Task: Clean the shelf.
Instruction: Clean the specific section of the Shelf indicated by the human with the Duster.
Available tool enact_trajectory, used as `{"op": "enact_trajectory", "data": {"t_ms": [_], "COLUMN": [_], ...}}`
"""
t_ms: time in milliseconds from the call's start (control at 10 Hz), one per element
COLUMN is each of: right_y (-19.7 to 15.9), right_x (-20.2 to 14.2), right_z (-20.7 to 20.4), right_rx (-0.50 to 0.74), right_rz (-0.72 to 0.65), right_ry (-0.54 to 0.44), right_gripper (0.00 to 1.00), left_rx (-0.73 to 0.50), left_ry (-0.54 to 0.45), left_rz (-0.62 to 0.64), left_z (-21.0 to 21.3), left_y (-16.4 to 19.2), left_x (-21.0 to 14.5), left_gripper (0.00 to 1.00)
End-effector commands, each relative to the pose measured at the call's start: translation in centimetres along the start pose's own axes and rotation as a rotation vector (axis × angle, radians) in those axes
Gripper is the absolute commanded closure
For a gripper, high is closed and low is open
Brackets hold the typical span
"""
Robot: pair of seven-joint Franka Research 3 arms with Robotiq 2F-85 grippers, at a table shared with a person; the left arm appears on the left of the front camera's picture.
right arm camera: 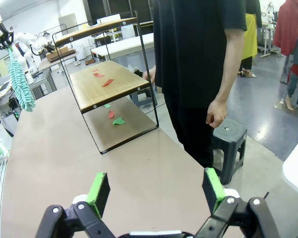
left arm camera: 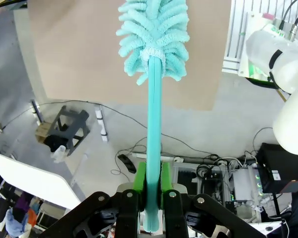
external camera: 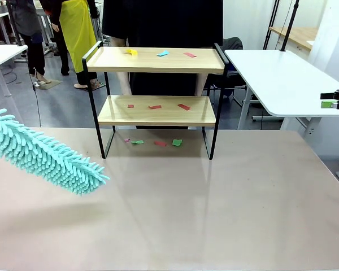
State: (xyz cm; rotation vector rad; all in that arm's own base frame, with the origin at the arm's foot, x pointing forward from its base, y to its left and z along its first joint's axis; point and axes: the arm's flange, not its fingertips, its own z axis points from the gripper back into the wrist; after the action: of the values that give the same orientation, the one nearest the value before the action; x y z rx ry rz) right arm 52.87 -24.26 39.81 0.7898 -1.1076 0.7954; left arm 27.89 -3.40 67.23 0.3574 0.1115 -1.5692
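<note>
- While the left gripper is pressing its jaws tight on the flat handle of the teal duster, I am judging that the cleaning is not yet begun.
- The fluffy head of the duster is hanging above the table near its left edge. It is well apart from the shelf and is touching nothing.
- The shelf is standing at the far edge of the table, about the middle, and a person is standing just behind it.
- Coloured scraps are lying on the top board and red scraps on the lower board. Green and red pieces are lying on the table between the legs, and none of them is looking swept.
- The right gripper is waiting by the right side of the table, with its jaws spread wide and nothing between them.
- I am thinking that all the work is remaining: the duster is needing to come to the shelf, then to pass over both boards, and probably over the table under them too.
</note>
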Motion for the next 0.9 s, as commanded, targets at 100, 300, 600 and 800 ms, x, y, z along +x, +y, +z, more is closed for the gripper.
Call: {"op": "enact_trajectory", "data": {"t_ms": [100, 300, 600, 800], "right_y": [0.16, 0.16, 0.16, 0.16], "right_x": [0.24, 0.24, 0.24, 0.24], "right_z": [-0.10, -0.10, -0.10, -0.10], "right_rx": [-0.001, -0.001, -0.001, -0.001], "right_rz": [0.003, 0.003, 0.003, 0.003], "right_ry": [-0.001, -0.001, -0.001, -0.001], "right_gripper": [0.00, 0.00, 0.00, 0.00], "left_rx": [0.000, 0.000, 0.000, 0.000], "left_ry": [0.001, 0.001, 0.001, 0.001], "left_rz": [0.002, 0.002, 0.002, 0.002], "left_z": [0.34, 0.34, 0.34, 0.34], "left_y": [-0.10, -0.10, -0.10, -0.10], "left_x": [-0.06, -0.06, -0.06, -0.06], "left_gripper": [0.86, 0.86, 0.86, 0.86]}}
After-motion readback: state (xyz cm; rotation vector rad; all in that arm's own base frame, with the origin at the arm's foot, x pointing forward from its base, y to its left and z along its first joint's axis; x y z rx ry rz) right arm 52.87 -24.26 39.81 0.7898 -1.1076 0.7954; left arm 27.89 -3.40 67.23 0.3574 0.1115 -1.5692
